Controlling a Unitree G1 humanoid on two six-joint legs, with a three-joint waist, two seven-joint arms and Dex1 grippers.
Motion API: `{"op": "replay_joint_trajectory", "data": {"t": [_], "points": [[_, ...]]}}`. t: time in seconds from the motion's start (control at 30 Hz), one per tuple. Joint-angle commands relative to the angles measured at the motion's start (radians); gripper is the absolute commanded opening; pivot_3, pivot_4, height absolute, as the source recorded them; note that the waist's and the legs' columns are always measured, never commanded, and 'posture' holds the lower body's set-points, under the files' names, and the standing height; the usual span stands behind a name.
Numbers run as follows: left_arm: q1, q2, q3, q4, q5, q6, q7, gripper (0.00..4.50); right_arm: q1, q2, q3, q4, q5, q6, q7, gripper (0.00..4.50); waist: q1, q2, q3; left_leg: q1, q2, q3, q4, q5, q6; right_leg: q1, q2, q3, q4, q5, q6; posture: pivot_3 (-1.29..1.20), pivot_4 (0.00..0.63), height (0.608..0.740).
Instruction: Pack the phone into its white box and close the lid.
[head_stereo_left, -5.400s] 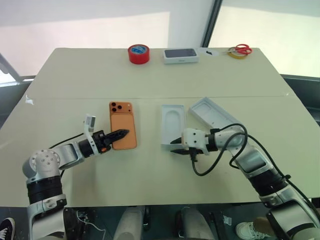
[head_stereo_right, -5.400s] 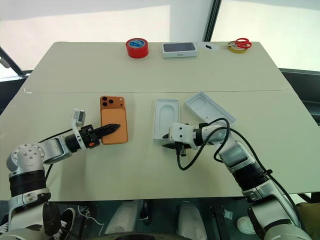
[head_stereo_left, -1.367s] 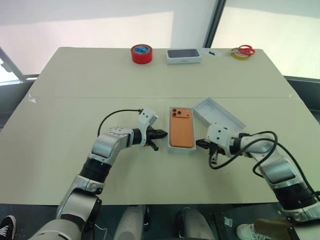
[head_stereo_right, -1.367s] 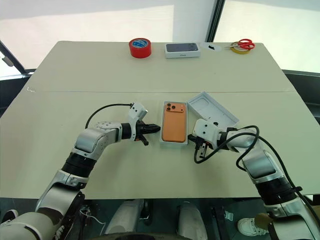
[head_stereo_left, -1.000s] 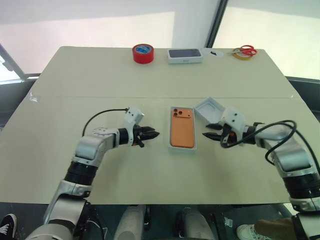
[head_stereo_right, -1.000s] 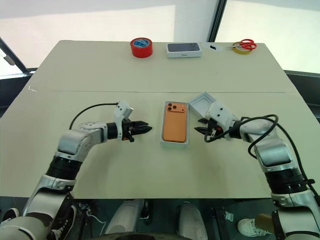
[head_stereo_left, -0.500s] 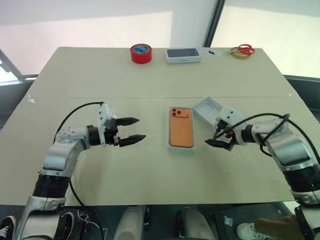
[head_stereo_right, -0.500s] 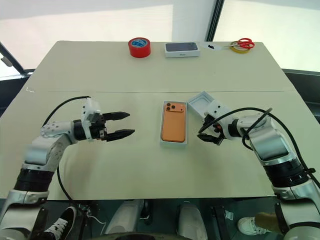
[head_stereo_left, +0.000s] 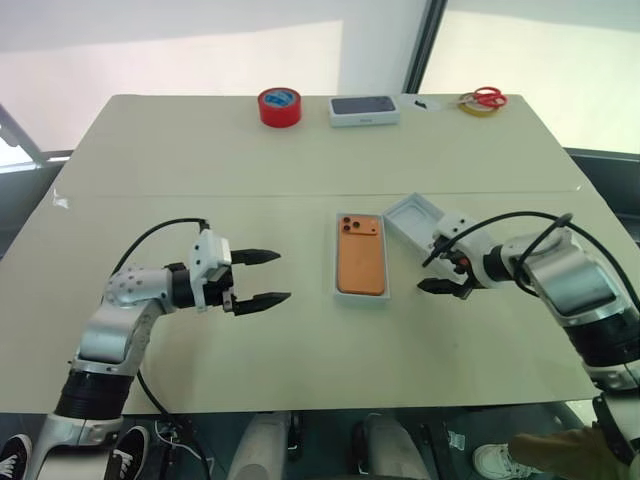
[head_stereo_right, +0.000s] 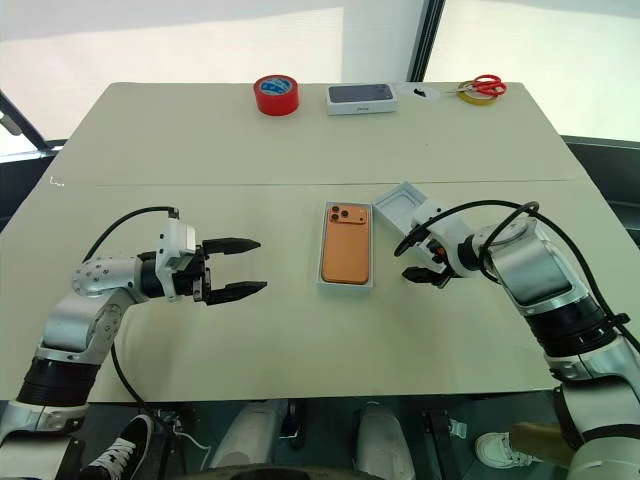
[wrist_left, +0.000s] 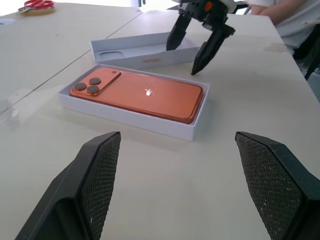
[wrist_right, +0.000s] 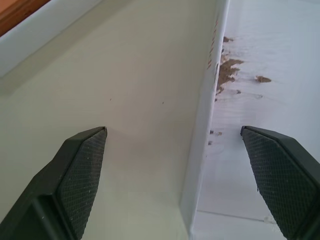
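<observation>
Table (head_stereo_left: 150, 160): wide beige tabletop with a seam running across it, taking up most of the head views.

Phone (head_stereo_left: 361, 254): flat orange smartphone with rounded corners, back upward, three-lens camera block at its far left corner. It lies flat inside the white box, just right of the frame's centre.

White box (head_stereo_left: 361, 298): shallow white cardboard base, its rim showing on all sides around the phone, resting on the table.

Lid (head_stereo_left: 414, 214): shallow white cardboard lid, open side up, plain white inside. It sits at an angle just right of the box, near its far right corner; its near part is hidden behind the right gripper.

Left gripper (head_stereo_left: 262, 277): two black fingers spread wide apart, holding nothing. It hovers left of centre, pointing toward the box and well apart from it.

Right gripper (head_stereo_right: 418, 263): two black fingers parted, empty, pointing down at the lid's near end. In the right wrist view the fingers stand either side of the lid's thin white side wall (wrist_right: 202, 135), one over bare table, the other over the lid's scuffed inner face, with clear gaps on both sides.

Far edge of the table, left to right:
- red tape roll (head_stereo_left: 278, 106)
- white box bearing a dark phone picture (head_stereo_left: 364, 110)
- red-handled scissors (head_stereo_left: 484, 97), lying on a yellow roll.
</observation>
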Motion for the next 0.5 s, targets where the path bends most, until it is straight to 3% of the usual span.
{"op": "replay_joint_trajectory", "data": {"t": [0.03,0.27,0.5], "points": [[0.020,-0.003,-0.001,-0.053,-0.012,0.005,0.024,3.85,-0.053,-0.014,0.007,0.014,-0.002,-0.005,0.009,3.73,-0.001,0.001,0.000,0.000,0.000,0.000,0.000,0.000,0.000,0.000,0.000,0.000,0.000,0.000,0.000,0.00,0.150,0.735],[0.015,-0.017,-0.008,-0.067,-0.020,0.056,0.077,3.85,-0.043,0.025,0.015,0.050,0.006,0.020,-0.037,0.07,0.001,0.001,0.000,0.000,0.000,0.000,0.000,0.000,0.000,0.000,0.000,0.000,0.000,0.000,0.000,0.00,0.150,0.735],[-0.002,-0.030,-0.001,-0.076,-0.034,0.097,0.105,3.85,-0.041,0.123,-0.077,0.076,0.014,0.088,-0.167,0.03,-0.005,-0.001,-0.001,0.001,0.000,0.000,0.000,0.000,0.000,0.001,0.000,0.000,0.000,0.000,0.000,0.00,0.150,0.735]]}}
